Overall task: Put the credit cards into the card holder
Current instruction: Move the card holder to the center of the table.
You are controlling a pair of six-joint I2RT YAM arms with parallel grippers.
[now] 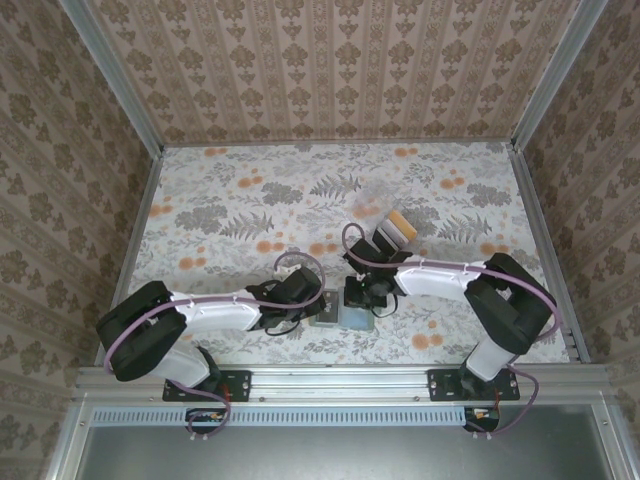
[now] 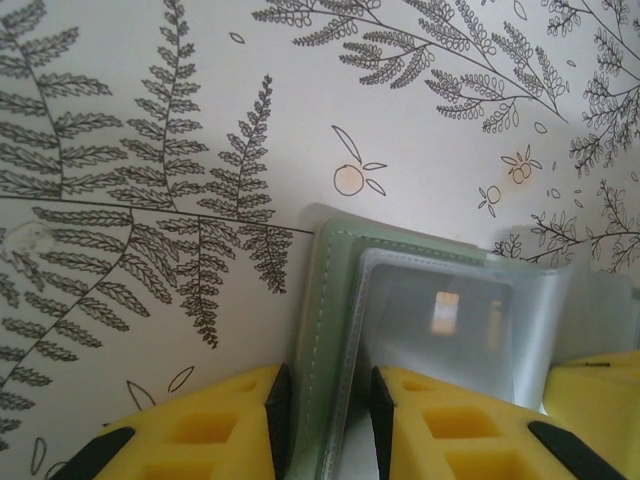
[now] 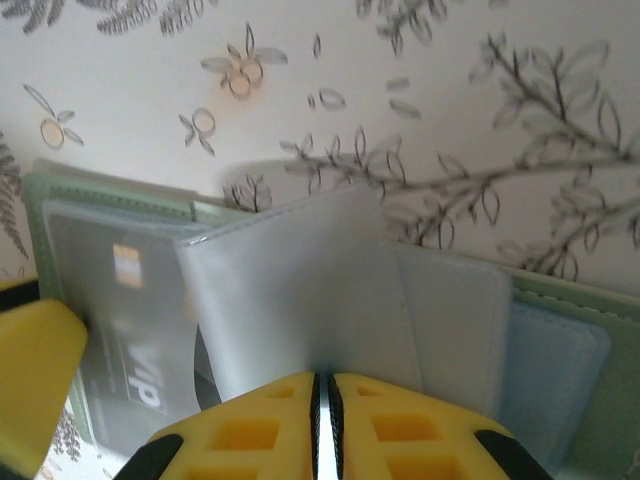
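— What's the right gripper [image 3: 322,395] up to?

— Its yellow fingers are pinched almost together on one clear leaf [image 3: 300,290] of the card holder [image 2: 335,290], and the leaf stands up out of them. The left gripper [image 2: 328,388] is part open, astride the holder's green cover edge. The two grippers sit just beside each other.

— So where's the holder?

— Lying open on the table [image 1: 230,200], at the near edge, midway between the two arms.

— Which step would you call this?

— Opening a pocket, I'd say. One hand straddles the wallet's edge and the other parts a leaf to make room. No card is in either grip.

— And next?

— By my reckoning, a gripper has to let go, reach back to the loose credit cards [image 1: 394,230], lift one by its edge and bring it in square to the pocket mouth. The left hold should be made firm, or the holder will slide. That leaf looks floppy and may fall shut once released.

— Count it up for me.

— Two grippers and one card holder. One dark card [image 3: 120,290] with pale lettering is already in a sleeve. The loose pile lies well behind the arms and shows orange, white and dark bands, so at least three cards, though I can't count them exactly. One clear box [image 1: 368,205] sits just beyond the pile.
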